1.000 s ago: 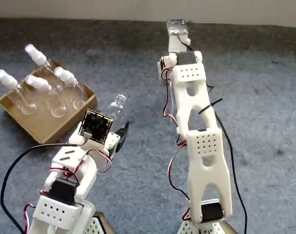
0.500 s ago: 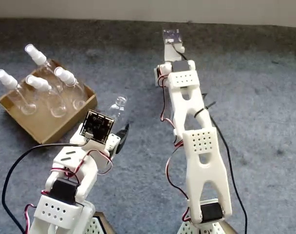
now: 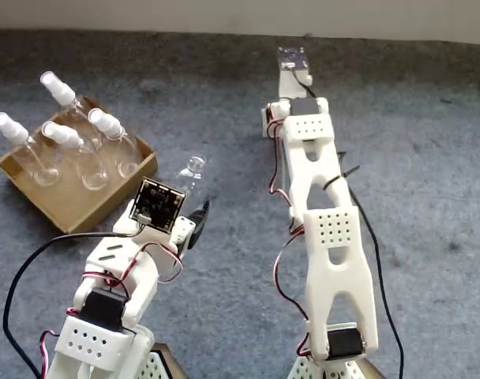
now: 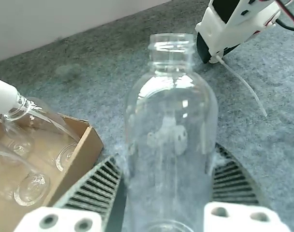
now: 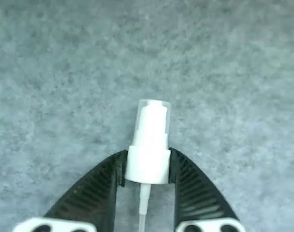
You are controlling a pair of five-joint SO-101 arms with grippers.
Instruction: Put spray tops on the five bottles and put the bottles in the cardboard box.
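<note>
The uncapped bottle sits clamped at its body between the ribbed fingers of my left gripper, its open neck pointing away from my wrist. It hangs just beside the nearest corner of the cardboard box, where four capped bottles lean, toward the table's left edge. My right gripper pinches the spray top by its collar, dip tube trailing back. That arm stretches nearly straight toward the table's far edge, and my left arm stays folded near its base.
</note>
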